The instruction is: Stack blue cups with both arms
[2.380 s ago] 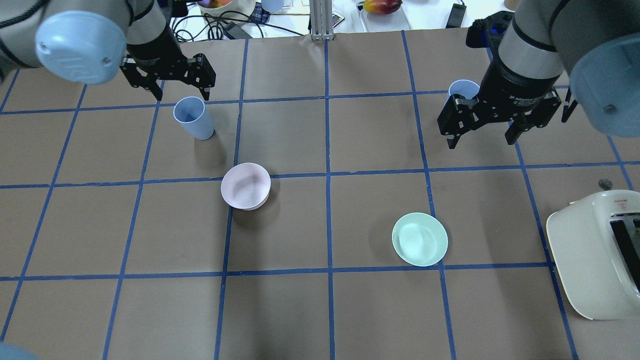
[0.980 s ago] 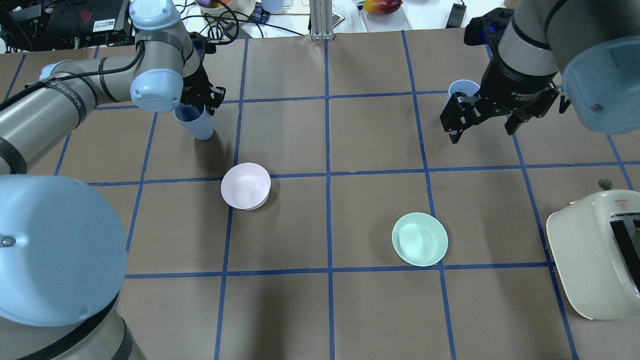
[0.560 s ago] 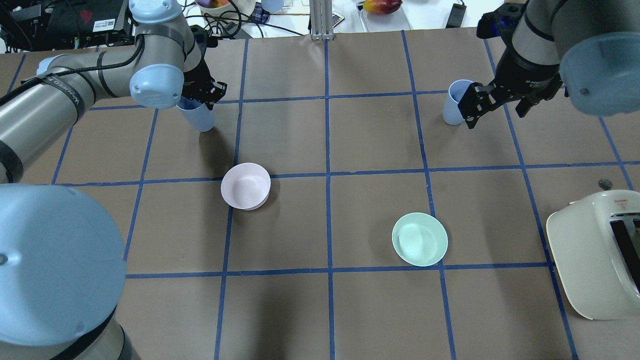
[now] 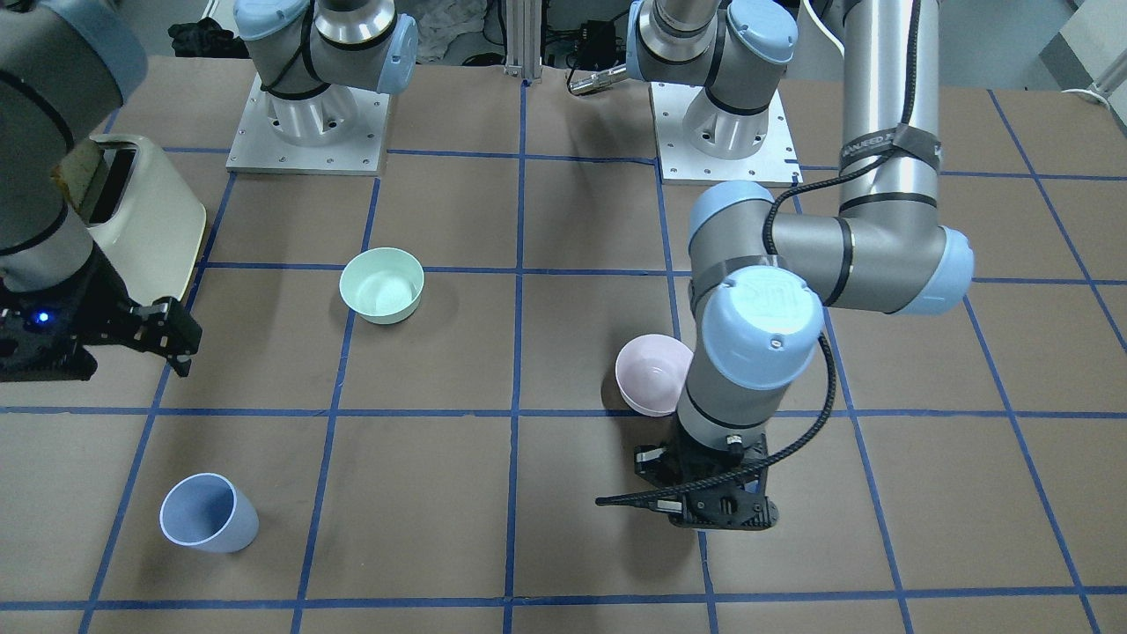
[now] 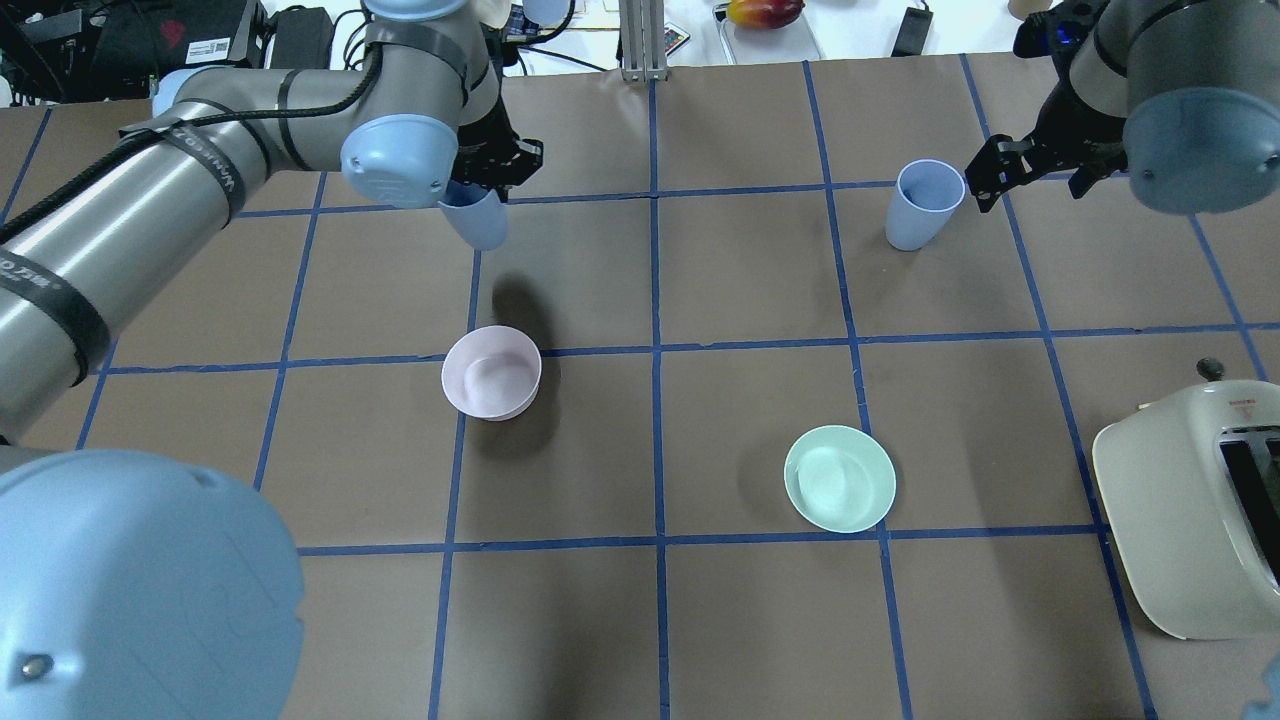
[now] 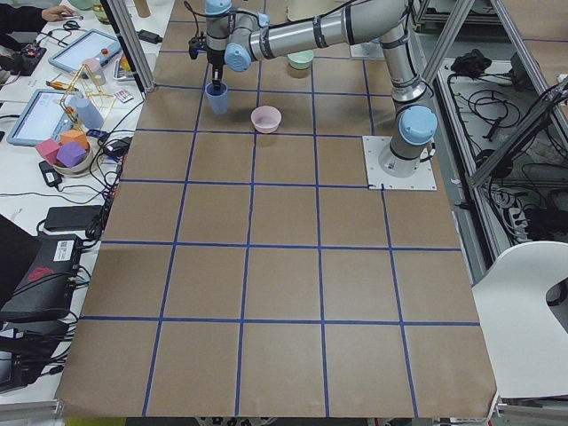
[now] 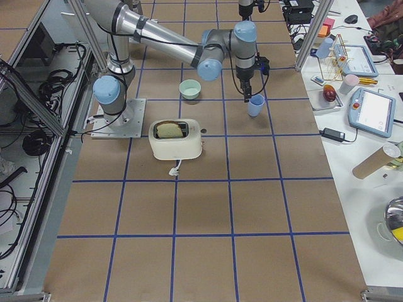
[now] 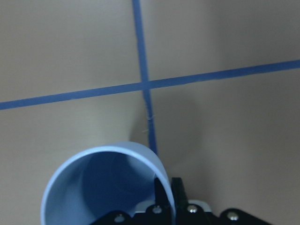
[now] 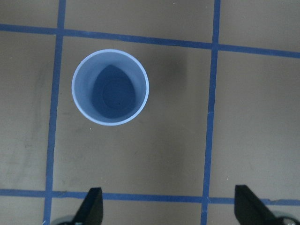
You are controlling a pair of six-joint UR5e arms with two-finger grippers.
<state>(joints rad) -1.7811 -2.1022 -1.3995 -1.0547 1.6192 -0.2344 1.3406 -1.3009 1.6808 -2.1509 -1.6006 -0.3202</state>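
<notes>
So the left gripper (image 5: 487, 180) is clamped on the rim of one blue cup (image 5: 480, 218), hanging clear of the table (image 5: 760, 620) just beyond the pink bowl (image 5: 491, 372). The mint-green bowl (image 5: 840, 478) sits well right of the pink bowl, a bit closer to the robot. Further right and beyond the pink bowl, the other blue cup (image 5: 925, 205) stands upright, with the right gripper (image 5: 1032, 172) just beside it, fingers spread wide, holding nothing.
</notes>
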